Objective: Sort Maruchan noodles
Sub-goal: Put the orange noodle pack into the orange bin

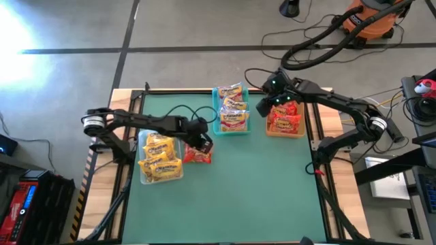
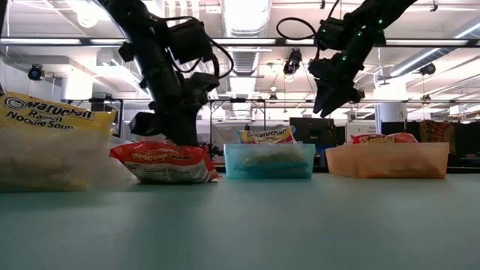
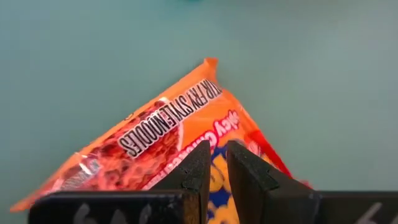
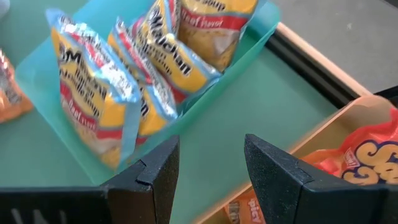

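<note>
A red-orange Maruchan packet (image 3: 155, 134) lies flat on the green table next to the clear tray; it also shows in the high view (image 1: 195, 156) and the low view (image 2: 161, 161). My left gripper (image 3: 217, 167) comes down onto it (image 1: 202, 144), fingers nearly together. My right gripper (image 4: 211, 168) is open and hangs raised (image 2: 328, 101) above the gap between the teal tray (image 4: 249, 53) and the tan tray (image 4: 339, 121). Yellow packets fill the clear tray (image 1: 144, 178), pink-banded ones stand in the teal tray (image 1: 232, 131), and red ones lie in the tan tray (image 1: 285, 133). My left gripper pinches the red-orange packet between its two fingers, on the printed face (image 3: 214, 140) close to the end nearest the wrist. The fingers (image 3: 198, 168) point down from above. The packet's underside (image 2: 169, 178) rests on the table.
The three trays stand in a loose row across the table's far half: clear (image 2: 52, 157) at left, teal (image 2: 270, 161) in the middle, tan (image 2: 390, 161) at right. Green table surface (image 1: 252, 190) stretches toward the near edge. Cables and a vacuum lie on the floor beyond.
</note>
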Robot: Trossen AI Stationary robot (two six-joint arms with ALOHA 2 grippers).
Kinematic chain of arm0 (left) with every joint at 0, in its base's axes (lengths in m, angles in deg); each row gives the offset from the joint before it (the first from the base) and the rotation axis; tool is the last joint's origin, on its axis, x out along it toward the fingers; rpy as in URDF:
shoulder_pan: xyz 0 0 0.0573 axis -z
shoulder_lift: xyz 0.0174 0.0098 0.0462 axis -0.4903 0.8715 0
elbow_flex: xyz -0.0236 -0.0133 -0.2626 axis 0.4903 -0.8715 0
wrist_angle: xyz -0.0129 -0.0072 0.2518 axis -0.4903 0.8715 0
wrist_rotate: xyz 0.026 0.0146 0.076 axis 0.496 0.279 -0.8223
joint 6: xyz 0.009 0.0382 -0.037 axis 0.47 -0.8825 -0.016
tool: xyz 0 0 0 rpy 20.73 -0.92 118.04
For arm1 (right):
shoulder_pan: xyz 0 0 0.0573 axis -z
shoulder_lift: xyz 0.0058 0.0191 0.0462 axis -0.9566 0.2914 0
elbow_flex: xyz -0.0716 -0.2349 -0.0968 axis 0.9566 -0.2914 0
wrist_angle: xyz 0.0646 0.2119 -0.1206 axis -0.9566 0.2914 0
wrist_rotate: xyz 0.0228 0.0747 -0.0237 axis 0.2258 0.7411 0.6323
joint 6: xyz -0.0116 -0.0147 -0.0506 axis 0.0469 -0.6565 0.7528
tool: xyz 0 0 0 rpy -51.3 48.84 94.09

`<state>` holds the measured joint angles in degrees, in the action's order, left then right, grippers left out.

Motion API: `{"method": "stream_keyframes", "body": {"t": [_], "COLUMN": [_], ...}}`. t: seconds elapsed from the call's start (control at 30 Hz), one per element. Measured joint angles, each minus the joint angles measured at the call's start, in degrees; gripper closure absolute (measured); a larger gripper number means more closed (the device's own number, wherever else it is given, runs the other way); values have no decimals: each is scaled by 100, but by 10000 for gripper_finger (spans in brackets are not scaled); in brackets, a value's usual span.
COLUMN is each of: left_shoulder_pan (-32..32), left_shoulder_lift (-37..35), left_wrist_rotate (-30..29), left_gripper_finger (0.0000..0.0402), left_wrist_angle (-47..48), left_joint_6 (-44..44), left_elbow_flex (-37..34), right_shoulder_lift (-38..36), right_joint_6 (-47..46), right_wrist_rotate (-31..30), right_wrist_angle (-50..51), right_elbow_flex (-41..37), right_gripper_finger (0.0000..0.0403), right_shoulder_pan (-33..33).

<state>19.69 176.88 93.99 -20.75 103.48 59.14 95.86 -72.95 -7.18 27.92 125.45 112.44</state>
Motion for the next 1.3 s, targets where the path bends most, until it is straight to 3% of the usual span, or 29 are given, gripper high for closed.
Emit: {"method": "stream_keyframes", "body": {"t": [0.17, 0.3, 0.6, 0.77, 1.03, 1.3], "left_shoulder_pan": [126, 311, 540, 553, 813, 1008], "left_shoulder_lift": [-392, -669, -549, -352, -285, -285], "left_wrist_rotate": [33, 118, -787, -648, -11, -25], "left_gripper_finger": [365, 365, 365, 365, 365, 365], "left_wrist_angle": [98, 512, 1938, 1910, 1377, -797], "left_joint_6": [-1456, -1911, -1062, -761, -553, -721], "left_elbow_flex": [0, 0, 0, 0, 0, 4], "right_shoulder_lift": [0, 0, -1, -2, 0, 0], "right_joint_6": [111, 115, 34, 16, 10, 86], "right_wrist_rotate": [0, -2, -2, -2, -2, -2], "right_wrist_angle": [175, 265, 259, 254, 258, 243], "right_elbow_flex": [0, 0, 0, 0, 0, 0], "right_gripper_finger": [234, 234, 234, 234, 234, 234], "right_shoulder_pan": [-129, -205, -239, -239, -239, -239]}}
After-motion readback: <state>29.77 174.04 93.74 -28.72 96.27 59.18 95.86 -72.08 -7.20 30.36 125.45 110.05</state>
